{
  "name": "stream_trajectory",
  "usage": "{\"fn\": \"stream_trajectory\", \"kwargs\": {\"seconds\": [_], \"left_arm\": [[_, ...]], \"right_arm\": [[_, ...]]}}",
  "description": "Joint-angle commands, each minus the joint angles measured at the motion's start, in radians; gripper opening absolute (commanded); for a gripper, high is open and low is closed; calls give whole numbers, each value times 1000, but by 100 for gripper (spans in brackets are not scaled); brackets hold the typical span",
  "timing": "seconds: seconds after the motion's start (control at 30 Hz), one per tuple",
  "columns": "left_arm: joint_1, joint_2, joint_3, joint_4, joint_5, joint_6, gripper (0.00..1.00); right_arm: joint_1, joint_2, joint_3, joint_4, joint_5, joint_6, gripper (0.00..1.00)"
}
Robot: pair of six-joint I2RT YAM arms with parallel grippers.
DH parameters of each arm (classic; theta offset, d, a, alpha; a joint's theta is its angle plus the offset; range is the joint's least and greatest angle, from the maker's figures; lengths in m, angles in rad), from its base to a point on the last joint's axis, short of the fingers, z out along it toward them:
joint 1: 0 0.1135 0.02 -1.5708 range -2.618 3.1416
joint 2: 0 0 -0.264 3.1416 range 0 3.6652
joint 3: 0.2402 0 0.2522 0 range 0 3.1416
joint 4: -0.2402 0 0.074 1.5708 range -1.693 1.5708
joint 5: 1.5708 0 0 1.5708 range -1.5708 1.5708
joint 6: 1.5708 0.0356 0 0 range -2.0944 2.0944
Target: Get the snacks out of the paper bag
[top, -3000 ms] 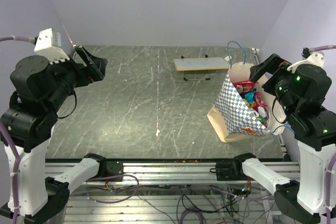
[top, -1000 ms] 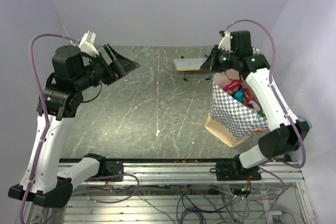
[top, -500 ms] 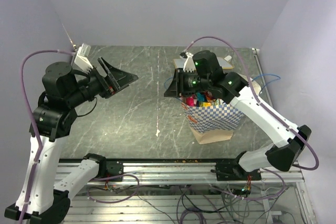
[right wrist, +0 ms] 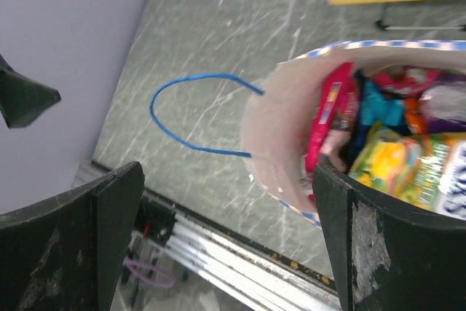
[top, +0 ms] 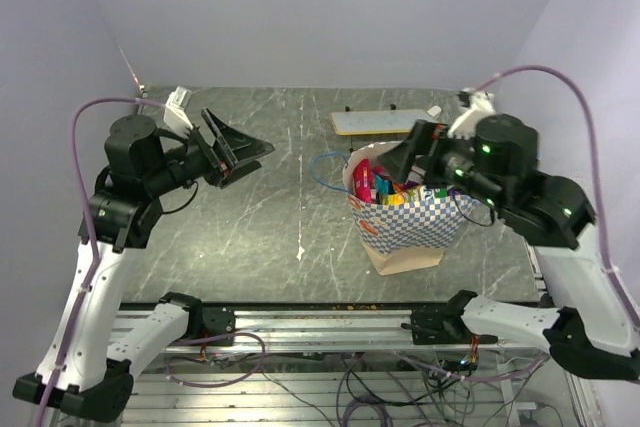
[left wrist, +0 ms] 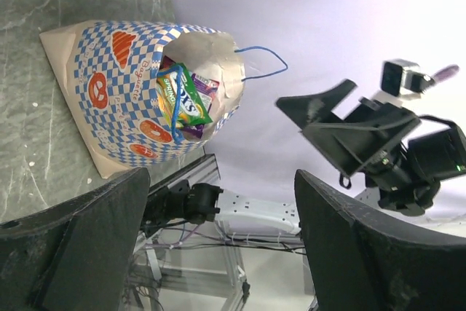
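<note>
Several snacks remained inside the paper bag; none had been taken out. Within the last second the right gripper had dragged the bag from the right edge towards mid-table and let go. Its fingers now stood wide beside the rim. The left gripper, fingers also wide and holding nothing, hovered well to the left. The bag stood upright, mouth open, with bare table on its left. The board lay just beyond.

bright even diffuse light, soft shadows; right wrist view slightly blurred.
</note>
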Motion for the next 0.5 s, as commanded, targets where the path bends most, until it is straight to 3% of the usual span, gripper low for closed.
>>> {"fn": "stream_trajectory", "kwargs": {"seconds": [0.0, 0.17, 0.3, 0.47], "left_arm": [[-72, 80, -8, 65, 1, 17, 90], [-229, 199, 86, -5, -151, 103, 85], [-262, 221, 26, 91, -158, 56, 84], [-359, 261, -7, 84, -247, 52, 82]], "right_arm": [[1, -94, 44, -115, 289, 35, 100], [1, -105, 108, -273, 470, 85, 100], [0, -98, 150, -336, 481, 48, 100], [0, -28, 218, -426, 541, 1, 100]]}}
